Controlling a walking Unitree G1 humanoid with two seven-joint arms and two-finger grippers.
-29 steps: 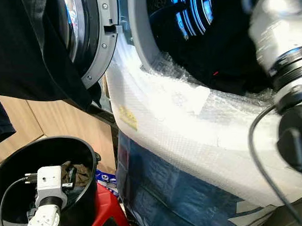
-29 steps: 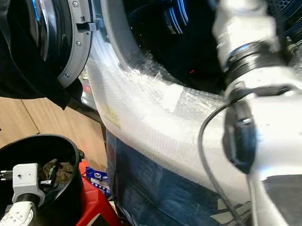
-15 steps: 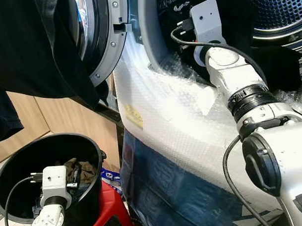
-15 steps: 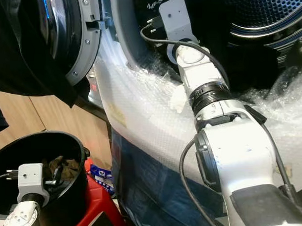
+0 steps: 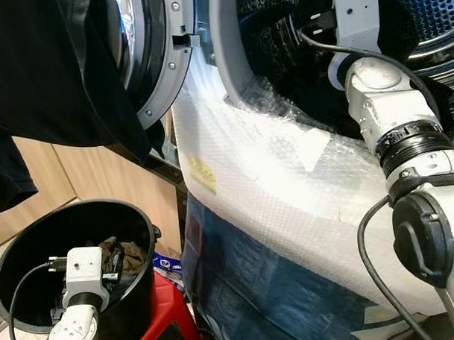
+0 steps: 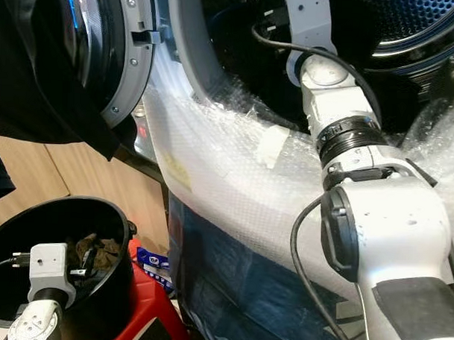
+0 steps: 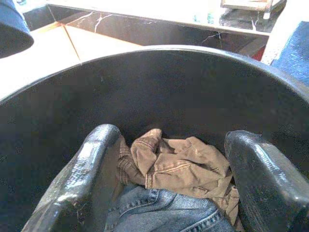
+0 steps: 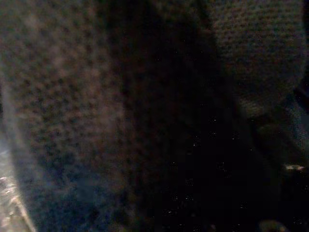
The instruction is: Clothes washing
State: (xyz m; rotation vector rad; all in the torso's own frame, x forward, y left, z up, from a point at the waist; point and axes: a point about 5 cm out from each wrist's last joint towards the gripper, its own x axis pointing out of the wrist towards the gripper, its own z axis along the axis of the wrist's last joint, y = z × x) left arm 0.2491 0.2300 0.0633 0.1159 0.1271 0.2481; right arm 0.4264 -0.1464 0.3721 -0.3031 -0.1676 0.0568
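Observation:
My left gripper hangs open inside a black bucket, its two fingers spread wide above a crumpled tan garment and blue jeans. Nothing sits between the fingers. The tan garment also shows in the bucket from the head view. My right arm reaches over the bubble-wrapped rim into the washing machine drum, where dark clothes lie. Its hand is hidden among them. Dark knitted fabric presses close against the right wrist camera.
The machine's round door stands open at the left, with a black garment draped before it. Bubble wrap and blue sheeting cover the machine's front. A red stool stands beside the bucket on the floor.
My right arm has swung from close before the camera into the drum and then shifted rightward, deeper inside. The left gripper has stayed in the bucket.

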